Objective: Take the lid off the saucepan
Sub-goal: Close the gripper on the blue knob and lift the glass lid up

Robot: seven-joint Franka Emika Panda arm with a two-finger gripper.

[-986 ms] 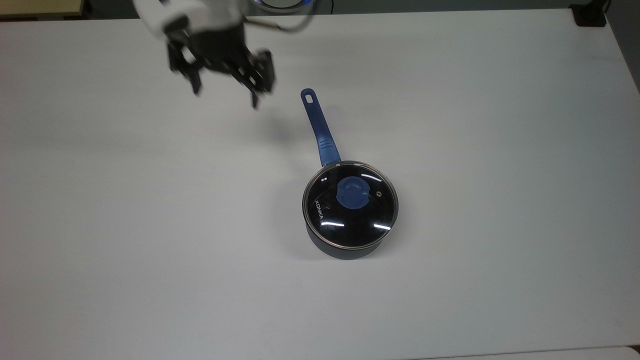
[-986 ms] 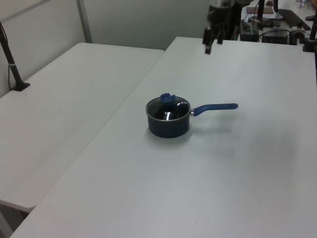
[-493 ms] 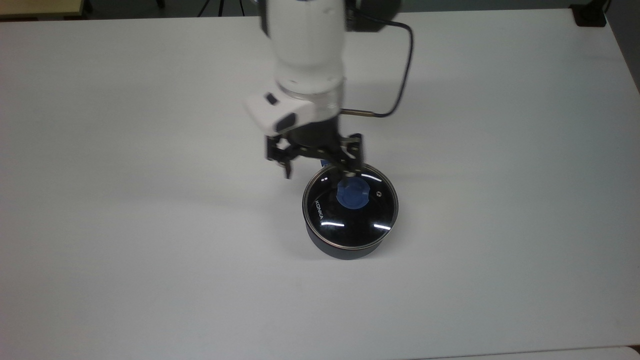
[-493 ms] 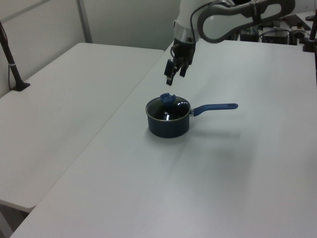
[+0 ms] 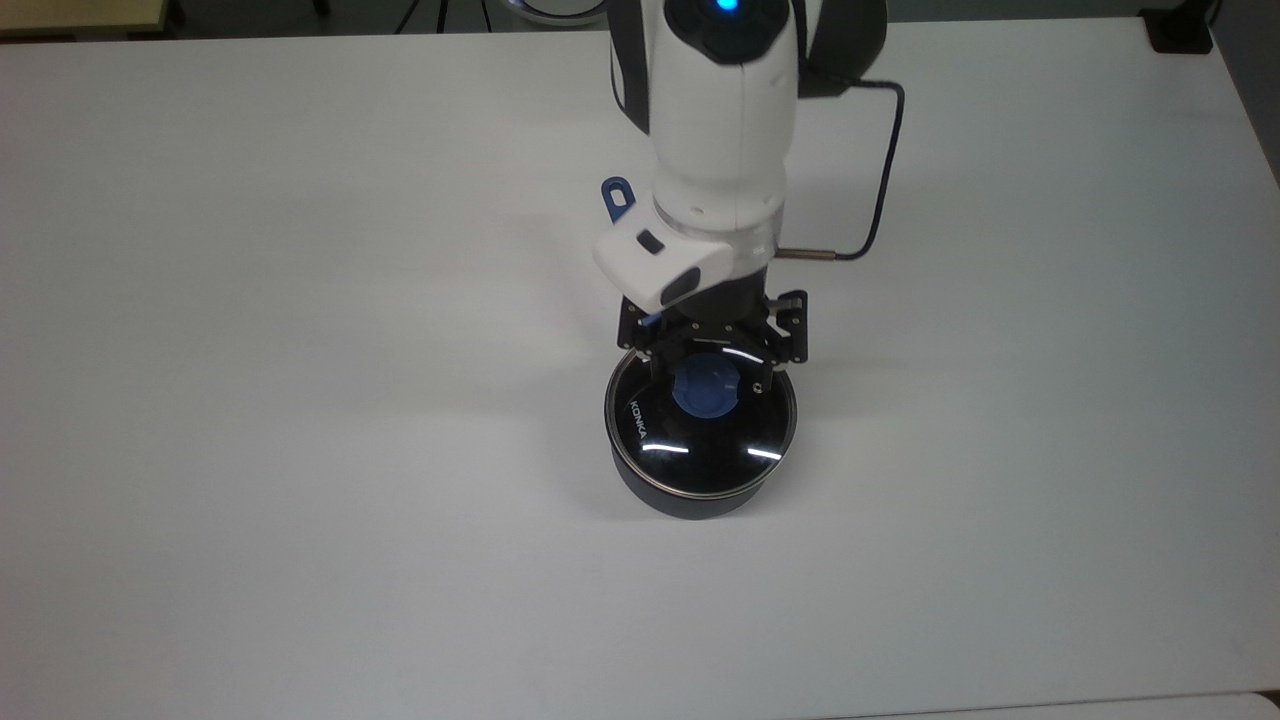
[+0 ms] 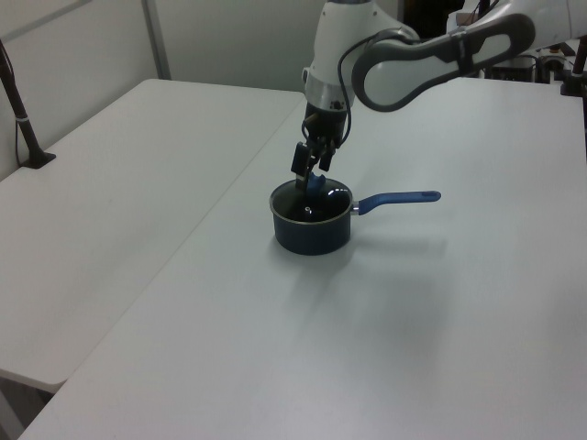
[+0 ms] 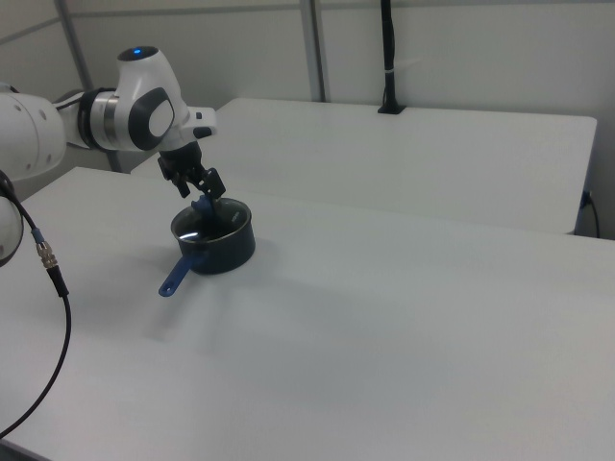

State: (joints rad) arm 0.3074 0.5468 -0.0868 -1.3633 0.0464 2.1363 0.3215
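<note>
In the top view, most of the saucepan's (image 5: 690, 495) blue handle (image 5: 617, 193) is hidden by the arm (image 5: 722, 120), and the lid's (image 5: 700, 440) far rim is covered by the hand (image 5: 708, 362). The arm is cut off by the top view's upper edge.

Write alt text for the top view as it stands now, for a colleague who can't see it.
The pincer hangs open just above the blue knob of the glass lid, which sits on the dark saucepan on a white table. The white arm hides most of the saucepan's blue handle.
</note>
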